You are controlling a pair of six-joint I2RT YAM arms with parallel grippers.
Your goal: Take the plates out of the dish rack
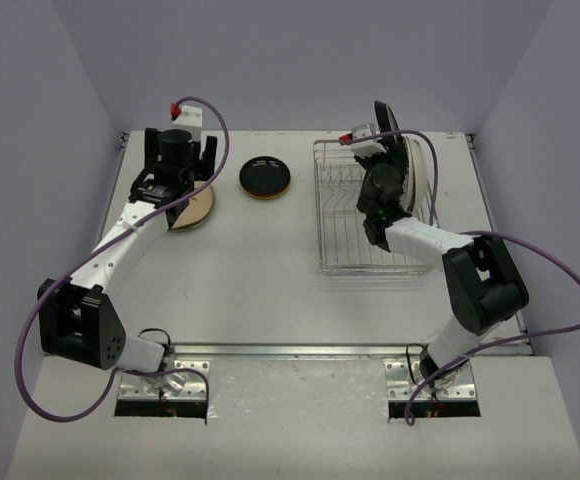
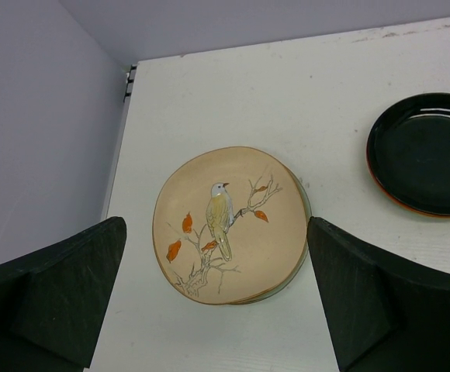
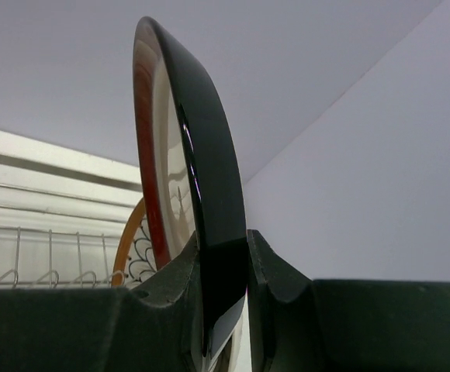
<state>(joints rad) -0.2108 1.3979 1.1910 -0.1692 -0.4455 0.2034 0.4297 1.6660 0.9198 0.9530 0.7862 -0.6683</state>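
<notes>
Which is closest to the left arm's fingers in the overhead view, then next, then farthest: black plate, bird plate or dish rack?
1. Bird plate, right beneath the left fingers, at left.
2. Black plate, a little to the right.
3. Dish rack, far over on the right side.

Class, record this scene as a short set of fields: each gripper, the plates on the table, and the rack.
Left gripper: open, above the bird plate
Bird plate: flat on the table
Black plate: flat on the table, apart from the bird plate
Right gripper: shut on the dark-rimmed plate, held upright
Dish rack: patterned plate standing inside
</notes>
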